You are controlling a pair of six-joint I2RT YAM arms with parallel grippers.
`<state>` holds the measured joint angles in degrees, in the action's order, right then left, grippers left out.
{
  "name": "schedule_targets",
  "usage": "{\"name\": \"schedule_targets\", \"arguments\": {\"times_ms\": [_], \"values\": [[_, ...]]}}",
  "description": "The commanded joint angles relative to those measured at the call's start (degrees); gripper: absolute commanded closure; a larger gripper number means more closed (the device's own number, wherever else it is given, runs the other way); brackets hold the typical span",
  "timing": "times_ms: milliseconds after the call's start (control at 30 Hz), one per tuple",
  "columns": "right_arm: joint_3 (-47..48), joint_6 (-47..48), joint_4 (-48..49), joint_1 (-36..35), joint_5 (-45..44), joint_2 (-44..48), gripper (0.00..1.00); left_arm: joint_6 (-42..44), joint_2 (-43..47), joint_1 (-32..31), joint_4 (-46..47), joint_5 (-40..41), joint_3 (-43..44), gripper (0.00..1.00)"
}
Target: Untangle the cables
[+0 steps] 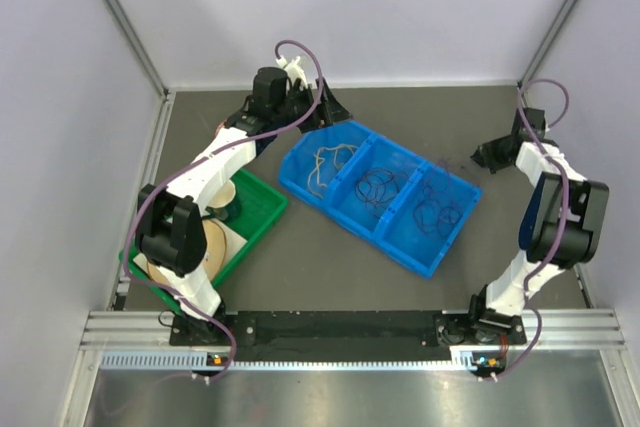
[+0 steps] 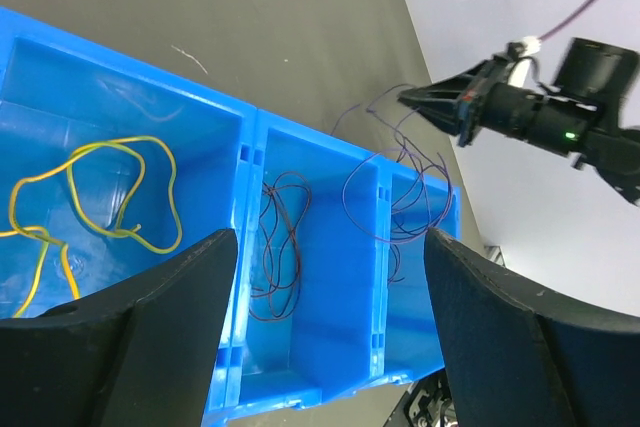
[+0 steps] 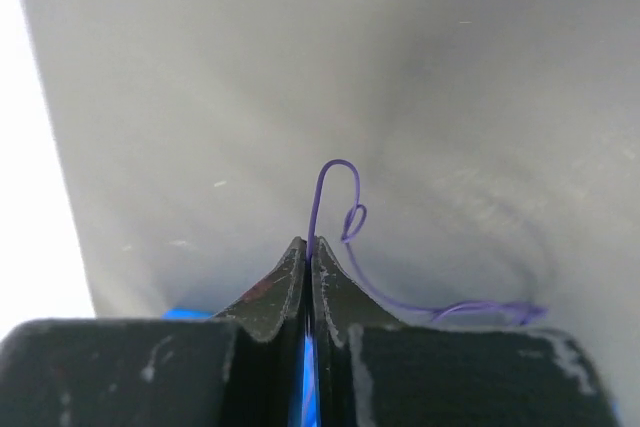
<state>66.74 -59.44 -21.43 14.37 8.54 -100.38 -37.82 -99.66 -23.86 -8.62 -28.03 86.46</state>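
Observation:
A blue three-compartment bin (image 1: 404, 252) lies at mid-table. Its left compartment holds a yellowish cable (image 2: 120, 197), its middle one dark purple cables (image 2: 280, 237). A looser purple tangle (image 2: 410, 187) rises out of the right compartment toward my right gripper (image 1: 480, 155). That gripper is shut on a thin purple cable (image 3: 335, 172), which curls out above its closed tips (image 3: 308, 245), up off the table to the right of the bin. My left gripper (image 2: 330, 247) hangs open over the bin's far left end with nothing between its fingers (image 2: 200, 277).
A green tray (image 1: 262, 217) sits left of the bin, under my left arm, with a beige round object (image 1: 215, 247) in it. Grey walls enclose the dark table on three sides.

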Motion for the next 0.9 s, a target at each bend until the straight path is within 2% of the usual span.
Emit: {"name": "schedule_targets", "arguments": {"times_ms": [0, 133, 400, 567, 733, 867], "values": [[0.5, 1.08, 3.84, 0.04, -0.19, 9.31, 1.0, -0.32, 0.78, 0.39, 2.56, -0.27, 0.64, 0.2], [1.99, 4.58, 5.79, -0.22, 4.11, 16.25, 1.0, -0.23, 0.78, 0.48, 2.73, -0.36, 0.91, 0.2], [7.08, 12.41, 5.35, -2.77, 5.96, 31.72, 1.0, -0.23, 0.6, 0.48, 2.91, -0.8, 0.91, 0.2], [12.62, 18.65, -0.98, -7.06, 7.11, 36.12, 1.0, -1.37, -0.45, 0.48, 4.31, -1.76, 0.91, 0.2], [12.98, 20.06, -1.51, -10.67, 7.81, 41.04, 1.0, -2.43, -1.15, 0.48, 5.46, -3.35, 1.26, 0.2], [9.73, 21.2, -1.68, -14.1, 6.85, 43.07, 1.0, -2.26, -0.8, 0.48, 5.2, -3.26, 1.0, 0.2]]}}
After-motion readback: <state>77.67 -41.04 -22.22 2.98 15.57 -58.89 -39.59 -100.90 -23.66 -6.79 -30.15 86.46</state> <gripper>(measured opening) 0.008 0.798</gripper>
